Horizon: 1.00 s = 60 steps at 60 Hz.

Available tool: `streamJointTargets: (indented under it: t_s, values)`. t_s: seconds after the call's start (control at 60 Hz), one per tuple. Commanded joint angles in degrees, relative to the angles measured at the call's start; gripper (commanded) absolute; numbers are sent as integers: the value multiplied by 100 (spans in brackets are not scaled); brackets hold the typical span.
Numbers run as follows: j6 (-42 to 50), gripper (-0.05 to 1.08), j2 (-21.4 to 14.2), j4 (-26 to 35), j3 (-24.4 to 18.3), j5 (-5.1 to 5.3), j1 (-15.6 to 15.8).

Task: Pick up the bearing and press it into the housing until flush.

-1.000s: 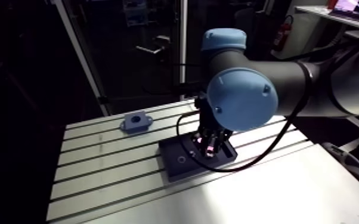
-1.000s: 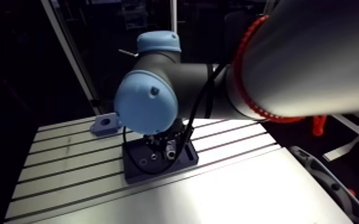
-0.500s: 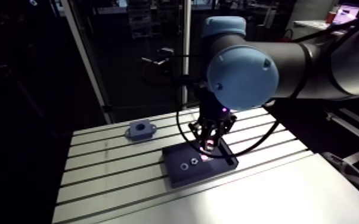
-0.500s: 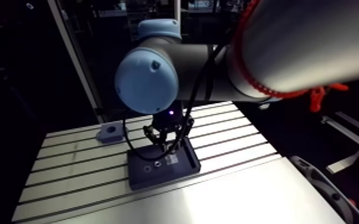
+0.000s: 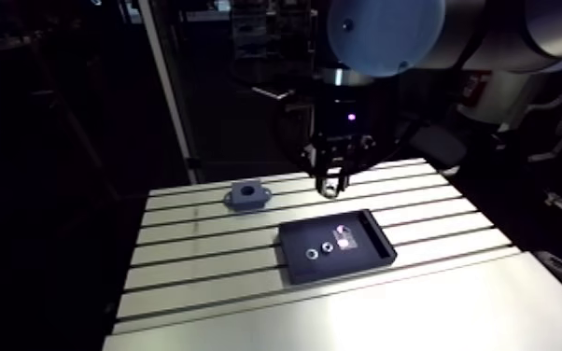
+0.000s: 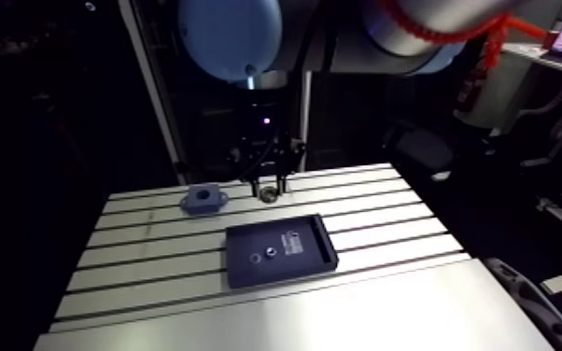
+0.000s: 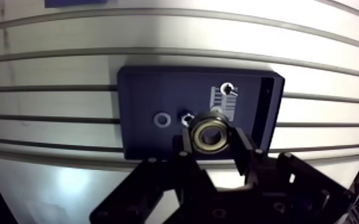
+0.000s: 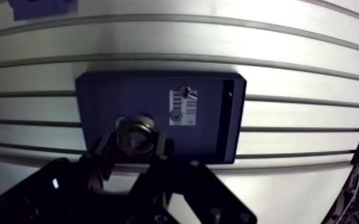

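In the wrist view a round steel bearing sits pressed between my gripper's two dark fingers, so the gripper is shut on it. It hangs well above a dark blue tray. In the arm view the gripper hovers over the tray. The blue housing, a small block with a round bore, stands on the slotted table to the left of the gripper and apart from it. Only its edge shows in the wrist view.
The tray holds a small ring, another small round part and a white label with a small part on it. The slotted aluminium table ends in a smooth plate at the front.
Earlier the gripper was down inside the tray. It has since risen with the bearing in its fingers and is still above the tray. The camera has also shifted.
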Motion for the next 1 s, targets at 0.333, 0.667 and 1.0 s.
streamJointTargets:
  t_s: [0.333, 0.667, 1.0]
  values:
    - [658, 59, 1152, 337, -1433, -33, 793]
    - [765, 59, 1499, 321, -1777, -25, 1014]
    - [809, 59, 1807, 304, -2046, 27, 1174]
